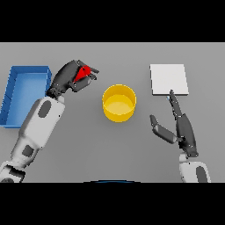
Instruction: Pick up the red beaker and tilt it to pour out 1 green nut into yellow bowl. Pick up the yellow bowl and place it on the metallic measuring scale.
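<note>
Head view: my left hand point(70, 77) grips the small red beaker point(82, 73), tipped toward the round yellow bowl point(119, 103); my right hand point(182, 127) rests open.

The beaker point(81, 74) is red, the bowl point(119, 103) plain yellow, the scale point(169, 79) pale grey-white, the bin point(24, 94) blue. Both hands, left point(70, 77) and right point(180, 127), are dark, on a plain grey desk point(110, 149).

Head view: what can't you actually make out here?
- Red beaker: mostly hidden by the left hand, whose fingers curl round it; any green nut inside cannot be seen.
- Yellow bowl: no nut can be made out inside.
- Blue bin: near corner covered by the left arm.
</note>
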Available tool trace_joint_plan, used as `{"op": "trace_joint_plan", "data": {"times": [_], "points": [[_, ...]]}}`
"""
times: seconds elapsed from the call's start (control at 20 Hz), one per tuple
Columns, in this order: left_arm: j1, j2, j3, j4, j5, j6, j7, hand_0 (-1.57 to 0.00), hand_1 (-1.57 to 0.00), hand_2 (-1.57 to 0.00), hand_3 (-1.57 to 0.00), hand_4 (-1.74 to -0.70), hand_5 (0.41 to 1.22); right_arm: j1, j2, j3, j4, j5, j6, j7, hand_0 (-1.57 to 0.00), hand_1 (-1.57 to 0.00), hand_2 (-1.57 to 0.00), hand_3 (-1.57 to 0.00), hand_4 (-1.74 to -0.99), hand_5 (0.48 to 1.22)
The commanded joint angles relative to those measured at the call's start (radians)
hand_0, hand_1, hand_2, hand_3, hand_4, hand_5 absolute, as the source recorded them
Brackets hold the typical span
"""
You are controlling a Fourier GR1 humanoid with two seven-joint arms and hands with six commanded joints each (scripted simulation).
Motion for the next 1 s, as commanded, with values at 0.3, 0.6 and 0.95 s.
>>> {"op": "trace_joint_plan", "data": {"times": [0.3, 0.6, 0.95], "points": [[-0.15, 0.07, -0.234, 0.033, -0.244, -0.081, 0.096, -1.57, -1.57, -1.57, -1.57, -1.74, 1.183, -0.009, 0.013, -0.001, -0.009, -0.019, 0.005, 0.021, 0.0, 0.0, 0.0, 0.0, -1.183, 0.673], [-0.263, 0.102, -0.411, 0.098, -0.423, -0.2, 0.088, -1.57, -1.57, -1.57, -1.38, -1.71, 1.211, -0.006, 0.021, -0.011, -0.004, -0.045, 0.014, 0.041, 0.0, 0.0, 0.0, 0.0, -1.195, 0.671], [-0.394, 0.08, -0.56, 0.184, -0.575, -0.287, -0.024, -1.57, -1.57, -1.57, -1.43, -1.73, 1.219, -0.002, 0.03, -0.021, 0.007, -0.056, 0.005, 0.029, 0.0, 0.0, 0.0, 0.0, -1.221, 0.617]]}}
